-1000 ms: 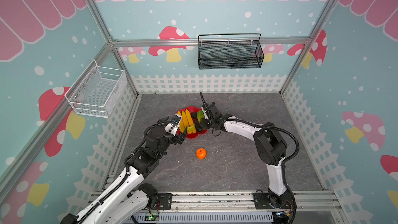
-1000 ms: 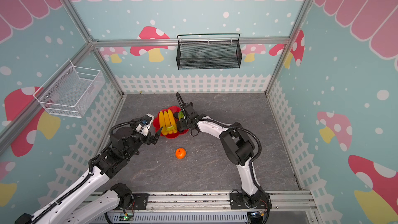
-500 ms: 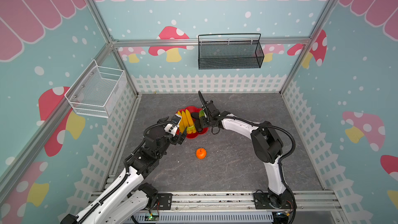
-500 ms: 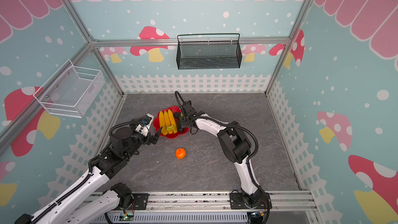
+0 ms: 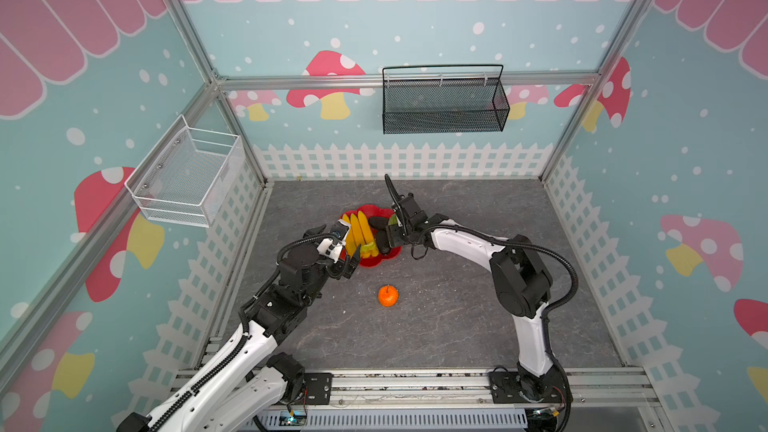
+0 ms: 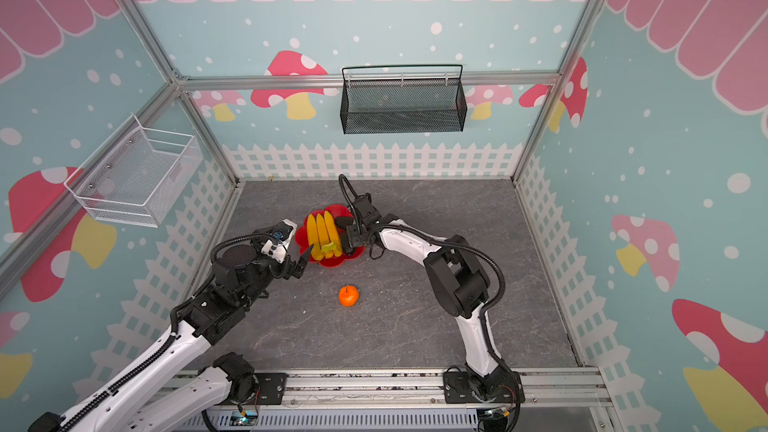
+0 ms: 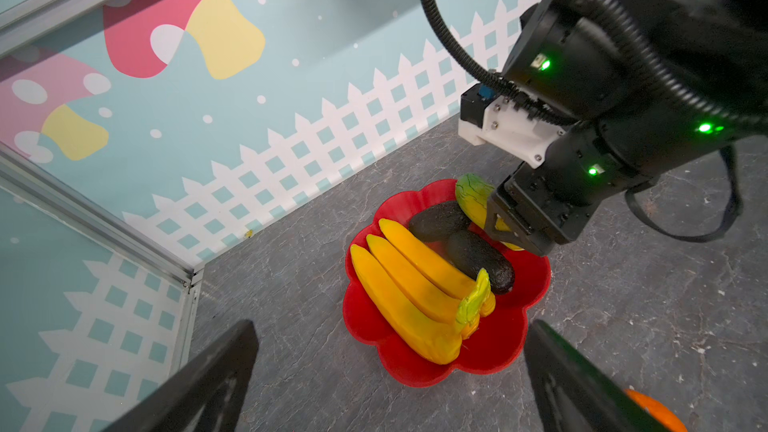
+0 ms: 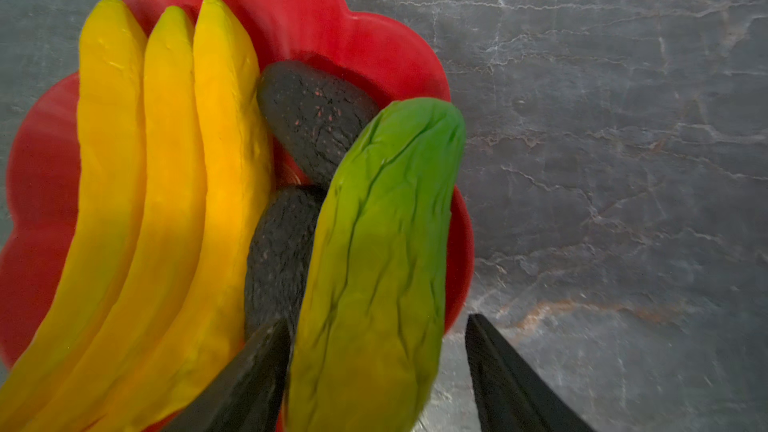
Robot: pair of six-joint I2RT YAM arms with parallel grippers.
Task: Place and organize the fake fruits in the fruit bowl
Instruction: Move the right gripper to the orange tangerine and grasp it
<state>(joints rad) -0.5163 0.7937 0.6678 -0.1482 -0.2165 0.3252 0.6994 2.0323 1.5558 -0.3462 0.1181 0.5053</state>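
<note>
Right wrist view: green fruit lies in the bowl against the dark ovals. The right gripper has its jaws parted around the fruit, apparently the release step. Left gripper jaws wide, empty. Next: fetch the orange from the bench.

Shallow glossy red bowl, scalloped petal rim, upright on grey floor. Inside: bunch of three yellow bananas, green stem end toward front, fills left half. Two dark blackish ovals lie just beside bananas, touching each other. Yellow-green oblong fruit at right edge — rests on ovals, partly overhangs rim. Small round orange outside bowl — alone on floor in front, well apart.
</note>
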